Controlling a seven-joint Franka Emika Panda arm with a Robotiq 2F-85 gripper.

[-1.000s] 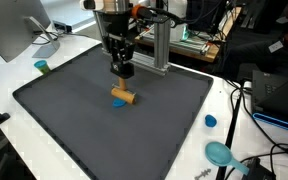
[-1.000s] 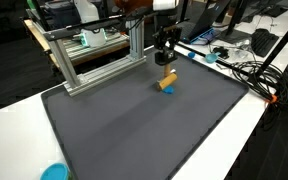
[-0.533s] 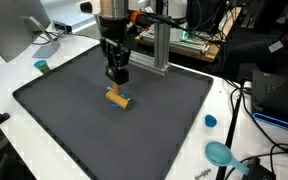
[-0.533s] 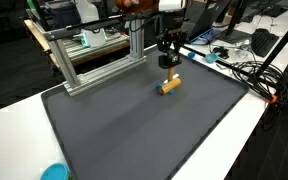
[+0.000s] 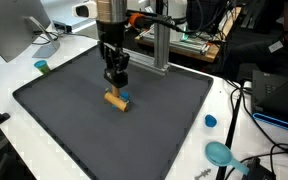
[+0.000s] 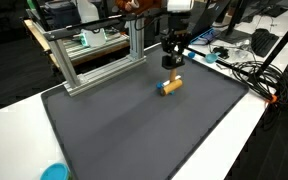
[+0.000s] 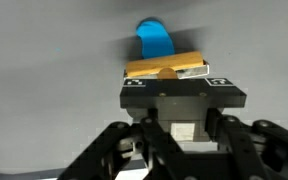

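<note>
The gripper (image 5: 115, 82) moves sideways over the middle of a dark grey mat (image 5: 84, 130) and is closed on the handle of a yellow cylinder (image 5: 116, 97). In the wrist view the yellow cylinder (image 7: 164, 68) sits crosswise beyond the jaws, at the end of its handle. A blue piece (image 7: 154, 42) sticks out beyond the cylinder, and in an exterior view the same blue piece (image 5: 126, 101) shows at one end of it. The cylinder is down at the mat; whether it rests there or hangs just clear cannot be told.

The mat covers most of a white surface (image 5: 14, 78), which shows only as a border around it. In both exterior views an aluminium frame (image 5: 160, 45) (image 6: 94, 60) stands along the far edge of the mat, behind the arm.

On the white border, in an exterior view, a small teal cylinder (image 5: 42, 67) stands near one corner of the mat. A blue cap (image 5: 211, 121) and a teal round thing (image 5: 220, 153) lie on the opposite side. A monitor (image 5: 9, 30) stands at the corner of the surface. Black cables (image 5: 254, 110) trail off its edge towards cluttered workbenches behind.
</note>
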